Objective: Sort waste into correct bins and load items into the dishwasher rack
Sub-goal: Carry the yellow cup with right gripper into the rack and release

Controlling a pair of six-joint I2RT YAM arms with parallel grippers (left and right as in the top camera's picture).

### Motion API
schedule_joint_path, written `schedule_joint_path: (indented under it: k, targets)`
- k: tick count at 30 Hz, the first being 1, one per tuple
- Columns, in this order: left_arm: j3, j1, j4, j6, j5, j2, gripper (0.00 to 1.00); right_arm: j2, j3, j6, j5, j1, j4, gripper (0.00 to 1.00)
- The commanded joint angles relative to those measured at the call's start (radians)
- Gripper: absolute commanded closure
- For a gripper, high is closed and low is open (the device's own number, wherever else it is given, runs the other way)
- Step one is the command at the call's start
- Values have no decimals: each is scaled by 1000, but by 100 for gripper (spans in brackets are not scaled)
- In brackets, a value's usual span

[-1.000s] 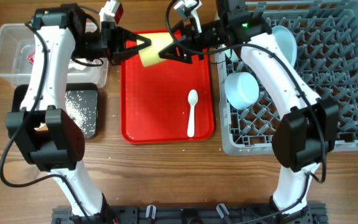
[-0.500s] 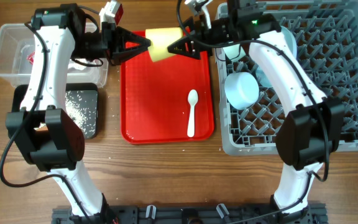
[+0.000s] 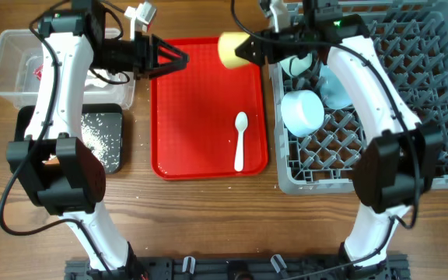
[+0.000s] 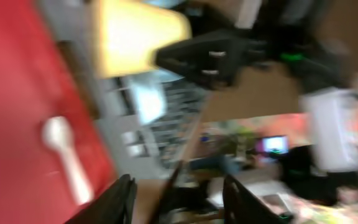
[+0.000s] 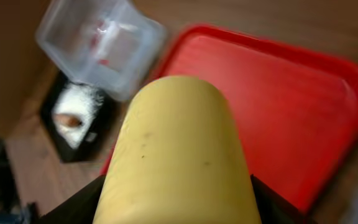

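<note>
Left wrist view is smearing badly: the spoon [image 4: 64, 155] is showing up as a white streak, and the yellow cup [image 4: 135, 34] is getting cropped by the top edge. In my right wrist view that cup is filling the lower middle of the frame, running off the bottom and covering all but slivers of my right fingers [image 5: 73, 208]. Overhead, my right arm is hiding part of the rack [image 3: 442, 117] and a pale-blue piece [image 3: 334, 87] (plate or bowl, can't tell).
</note>
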Motion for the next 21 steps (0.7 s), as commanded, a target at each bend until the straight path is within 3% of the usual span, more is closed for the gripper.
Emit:
schedule_joint_path:
  k: [1,7,10,14,21]
  targets:
    - [22,2,43,6,-303,-35,48,-197,4,116,380,11,-144,48]
    - [21,2,90,3,-502,-35,48,-308,3,255,667,11,-625,45]
    - [21,2,111,1,-535,-34,42,-308,3,277,710,11,-784,44]
    - [21,2,126,0,-539,-34,41,-307,0,322,751,-11,-799,45]
    - [21,2,127,0,-539,-33,42,-307,-87,316,742,-225,-767,46]
